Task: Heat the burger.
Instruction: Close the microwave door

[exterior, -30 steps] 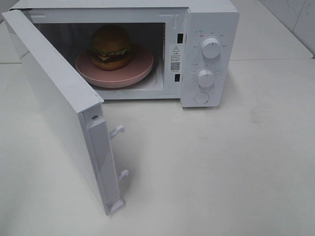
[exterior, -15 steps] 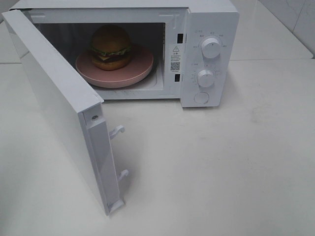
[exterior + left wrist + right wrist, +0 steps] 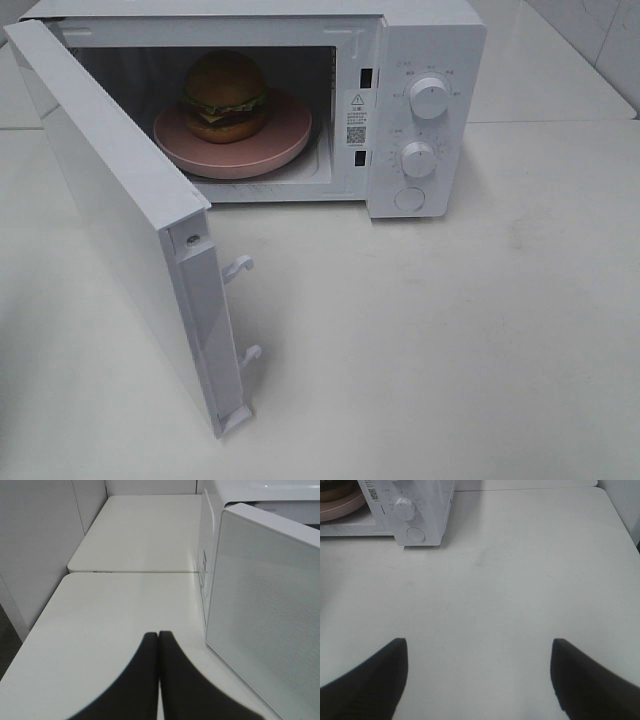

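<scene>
The burger (image 3: pixel 224 95) sits on a pink plate (image 3: pixel 285 135) inside the microwave (image 3: pixel 430 40) at the table's (image 3: pixel 450 330) 12 o'clock, its door (image 3: pixel 110 210) open toward 8 o'clock. The left gripper (image 3: pixel 159 645) is pinched together and empty; the right gripper (image 3: pixel 479 645) is spread wide and empty.

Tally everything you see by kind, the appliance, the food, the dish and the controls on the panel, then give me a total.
Microwave: 1
Burger: 1
Pink plate: 1
Knobs: 2
Round button: 1
Total: 6
</scene>
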`<action>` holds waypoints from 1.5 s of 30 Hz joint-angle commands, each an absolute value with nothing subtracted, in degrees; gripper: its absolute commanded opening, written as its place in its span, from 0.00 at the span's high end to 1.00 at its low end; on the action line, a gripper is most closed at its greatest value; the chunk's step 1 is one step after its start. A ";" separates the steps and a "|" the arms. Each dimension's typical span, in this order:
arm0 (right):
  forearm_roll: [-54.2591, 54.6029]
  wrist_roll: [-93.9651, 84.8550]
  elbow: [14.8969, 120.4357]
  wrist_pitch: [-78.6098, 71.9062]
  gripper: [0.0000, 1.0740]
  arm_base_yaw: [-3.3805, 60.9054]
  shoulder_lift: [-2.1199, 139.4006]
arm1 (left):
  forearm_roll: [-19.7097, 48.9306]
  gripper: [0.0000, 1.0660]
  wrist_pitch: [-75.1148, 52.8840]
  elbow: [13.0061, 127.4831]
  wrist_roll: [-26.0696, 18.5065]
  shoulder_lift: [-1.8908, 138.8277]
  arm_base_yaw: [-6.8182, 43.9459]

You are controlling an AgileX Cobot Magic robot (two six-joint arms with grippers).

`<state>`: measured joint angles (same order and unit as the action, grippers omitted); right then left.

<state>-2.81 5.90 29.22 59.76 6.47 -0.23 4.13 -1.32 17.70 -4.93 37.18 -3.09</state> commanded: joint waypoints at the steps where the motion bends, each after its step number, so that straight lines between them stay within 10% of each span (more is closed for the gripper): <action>1: -2.86 5.21 29.11 59.59 0.29 6.19 -1.78 | 4.81 1.00 10.60 14.95 -5.16 42.06 -2.86; 25: -2.86 5.21 29.11 59.59 0.29 6.19 -1.78 | -13.06 1.00 44.92 13.29 6.99 72.48 -2.18; 45: -2.86 5.21 29.11 59.59 0.29 6.19 -1.78 | -4.35 1.00 54.20 19.02 2.58 89.38 14.61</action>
<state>-2.81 5.90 29.22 59.76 6.47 -0.23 -5.39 52.77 18.45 2.69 89.44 14.21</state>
